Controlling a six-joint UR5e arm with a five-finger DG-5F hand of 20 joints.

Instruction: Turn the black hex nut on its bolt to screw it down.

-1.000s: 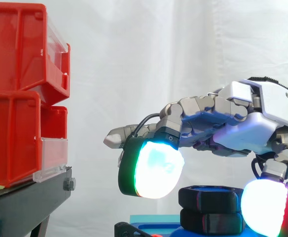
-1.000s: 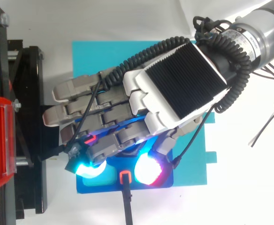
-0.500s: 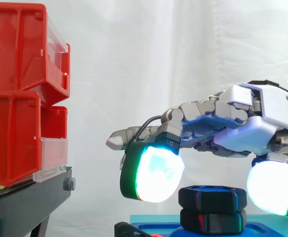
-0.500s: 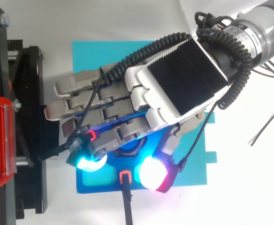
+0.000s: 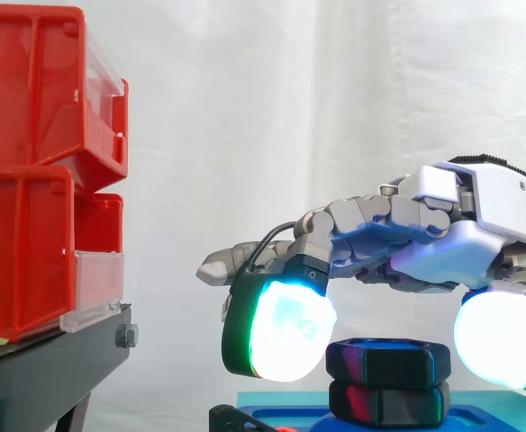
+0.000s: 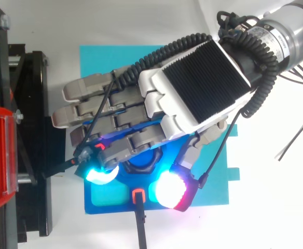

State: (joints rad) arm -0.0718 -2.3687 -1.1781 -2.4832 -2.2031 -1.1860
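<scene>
The black hex nut [image 5: 387,359] sits on top of a second black hex piece [image 5: 387,402], on a blue base [image 6: 104,205]. In the top view the nut [image 6: 141,163] shows as a dark shape under my fingers. My hand [image 5: 443,238] hovers just above it, reaching left from the right edge. One glowing fingertip [image 5: 281,328] hangs left of the nut and the glowing thumb pad [image 5: 502,337] hangs to its right. Both stand apart from the nut with a gap. The hand is open, loosely arched, holding nothing.
Red bins [image 5: 29,171] stack on a black stand [image 5: 47,369] at the left, close to the outstretched fingertips. The blue base lies on a cyan mat [image 6: 97,59]. A black cable with an orange-marked plug [image 6: 138,197] enters the base's near edge.
The thumb pad, low against the nut's right side a second ago, has lifted and swung away from it. The fingers have shifted slightly and the left fingertip has dropped a little.
</scene>
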